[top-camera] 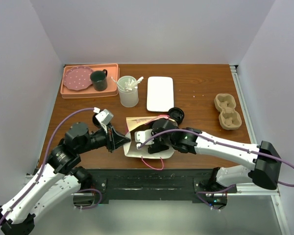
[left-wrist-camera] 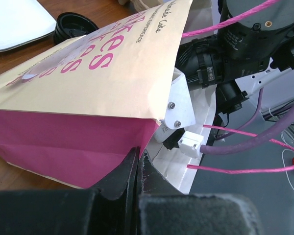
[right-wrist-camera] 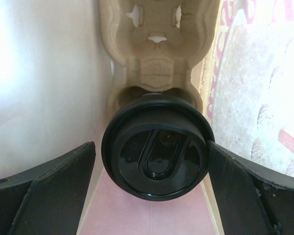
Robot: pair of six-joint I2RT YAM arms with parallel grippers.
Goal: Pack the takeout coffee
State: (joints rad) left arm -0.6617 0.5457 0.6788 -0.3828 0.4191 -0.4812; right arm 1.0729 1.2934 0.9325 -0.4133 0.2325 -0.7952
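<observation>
A paper bag with pink print (top-camera: 146, 132) stands upright at the table's front centre, its mouth facing up. My left gripper (top-camera: 125, 140) is shut on the bag's upper rim at its left side, jaws pressed together on the paper (left-wrist-camera: 138, 157). My right gripper (right-wrist-camera: 152, 147) reaches inside the bag, open, its fingers on either side of a coffee cup with a black lid (right-wrist-camera: 157, 152). The right finger touches the lid; the left stands slightly apart. The cup sits in a brown pulp carrier (right-wrist-camera: 157, 54) inside the bag. The right wrist (top-camera: 161, 136) fills the bag's mouth.
A second pulp carrier (top-camera: 228, 111) lies at the right. A black lid (top-camera: 176, 115) sits behind the bag, another black object (top-camera: 95, 119) at its left. A clear cup of stirrers (top-camera: 128, 91), a white tray (top-camera: 160, 93) and a pink tray (top-camera: 112, 68) with plate and mug stand at the back.
</observation>
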